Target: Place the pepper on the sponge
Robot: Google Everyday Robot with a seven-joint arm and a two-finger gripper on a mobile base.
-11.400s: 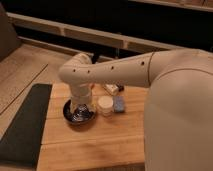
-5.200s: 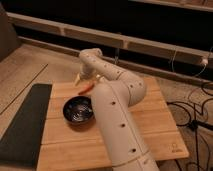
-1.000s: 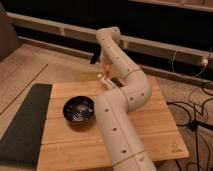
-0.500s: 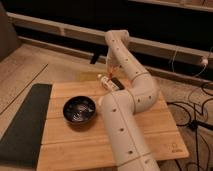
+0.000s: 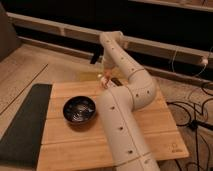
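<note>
Gripper (image 5: 103, 75) low over far edge of wooden table (image 5: 162, 125), beyond black bowl (image 5: 79, 109); closed. Small reddish bit at its tip, likely pepper (image 5: 103, 80); held or let go, unclear. Sponge hidden, probably behind arm (image 5: 125, 130). Placement unconfirmed.

Your arm (image 5: 120, 125) runs up across the wooden tabletop (image 5: 155, 135) and curls back, with the gripper (image 5: 94, 58) out past the far edge. A black bowl (image 5: 79, 109) sits just left of the arm, and a long dark mat (image 5: 22, 125) lies along the left side.
</note>
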